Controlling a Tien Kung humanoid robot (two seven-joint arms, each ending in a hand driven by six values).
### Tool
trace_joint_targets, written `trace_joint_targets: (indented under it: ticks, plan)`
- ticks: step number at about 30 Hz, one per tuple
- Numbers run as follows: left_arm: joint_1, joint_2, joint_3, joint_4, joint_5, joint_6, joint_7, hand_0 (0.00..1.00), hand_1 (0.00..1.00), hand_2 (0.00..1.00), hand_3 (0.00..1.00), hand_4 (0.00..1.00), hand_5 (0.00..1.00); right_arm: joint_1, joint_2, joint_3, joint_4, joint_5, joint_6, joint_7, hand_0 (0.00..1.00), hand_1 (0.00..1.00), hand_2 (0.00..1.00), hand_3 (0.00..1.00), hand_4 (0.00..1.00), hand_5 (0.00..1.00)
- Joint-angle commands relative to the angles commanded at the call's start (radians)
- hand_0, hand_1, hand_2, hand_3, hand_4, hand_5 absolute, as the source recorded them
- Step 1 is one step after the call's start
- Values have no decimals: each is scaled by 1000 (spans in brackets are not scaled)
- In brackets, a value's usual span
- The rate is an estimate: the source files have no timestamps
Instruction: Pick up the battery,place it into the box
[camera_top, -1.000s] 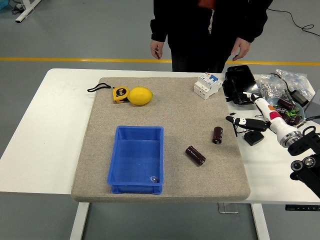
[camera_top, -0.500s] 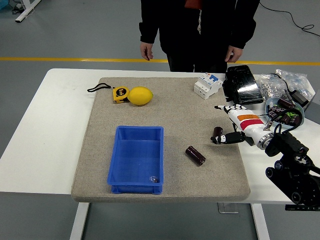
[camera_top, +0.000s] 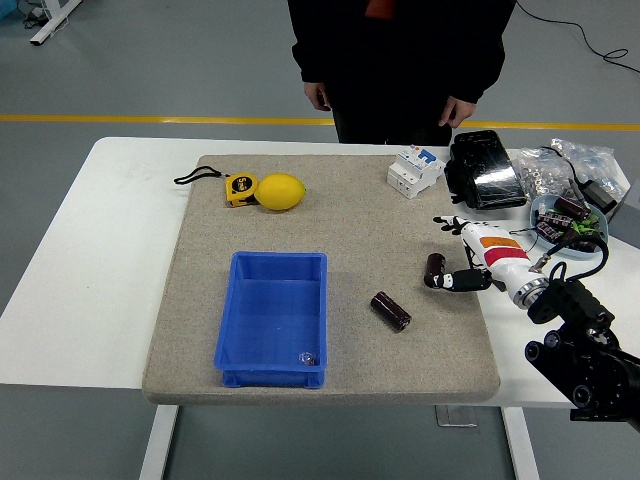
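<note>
White table (camera_top: 70, 290), grey felt mat (camera_top: 330, 240) across its middle, black case (camera_top: 485, 183) and clutter bowl (camera_top: 570, 225) at right

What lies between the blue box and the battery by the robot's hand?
In the head view, another battery lies on the mat between the blue box and the battery beside the right hand.

The right arm (camera_top: 575, 345) enters from the lower right corner and extends up and to the left. Its white wrist leads to the right hand (camera_top: 468, 255), held palm sideways with fingers (camera_top: 447, 220) spread and the thumb pointing left. The hand grips nothing.
</note>
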Motion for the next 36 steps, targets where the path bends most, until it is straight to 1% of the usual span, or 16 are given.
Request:
trace_joint_targets:
  ticks: [4, 5, 16, 17, 22, 23, 28, 29, 34, 35, 36]
  plan:
    - [-3, -1, 4, 0, -1, -1, -1, 803, 780, 796, 680, 730, 662, 5, 9, -7, -22, 7, 3, 1, 759, 694, 732, 838, 998, 338]
    - [-3, 0, 5, 0, -2, -1, -1, 801, 777, 795, 677, 727, 657, 5, 10, -8, -25, 10, 4, 2, 725, 694, 732, 838, 998, 365]
    - [-11, -3, 11, 0, -11, 2, -11, 799, 776, 794, 675, 725, 653, 17, 22, -34, -63, 9, 24, 7, 711, 693, 733, 840, 998, 365]
    - [-11, -3, 12, 0, -12, 2, -12, 795, 774, 792, 672, 723, 648, 19, 23, -38, -65, 8, 26, 6, 706, 693, 736, 840, 998, 341]
    - [-11, -3, 14, 0, -13, 3, -13, 795, 774, 792, 672, 723, 648, 19, 29, -47, -75, 7, 27, 8, 706, 693, 736, 840, 998, 341]
    - [-11, -3, 14, 0, -13, 3, -13, 796, 772, 793, 669, 722, 647, 19, 30, -49, -75, 8, 26, 9, 676, 675, 730, 836, 998, 306]
    - [-11, -3, 18, 0, -16, 3, -13, 796, 772, 793, 669, 722, 647, 17, 33, -54, -79, 17, 14, 18, 676, 675, 730, 836, 998, 306]
    - [-11, -3, 19, 0, -17, 3, -14, 795, 772, 792, 669, 724, 649, 16, 33, -55, -80, 19, 11, 20, 585, 629, 707, 822, 984, 274]
    - [-11, -2, 17, 0, -11, 2, -13, 795, 772, 792, 669, 724, 649, 16, 36, -58, -78, 26, -11, 37, 585, 629, 707, 822, 984, 274]
    - [-11, -2, 17, 0, -11, 2, -13, 794, 771, 791, 667, 724, 648, 16, 36, -59, -78, 28, -15, 40, 496, 596, 679, 791, 921, 247]
    - [-11, -2, 18, 0, -11, 2, -13, 794, 771, 791, 667, 724, 648, 15, 36, -60, -78, 29, -18, 42, 496, 596, 679, 791, 921, 247]
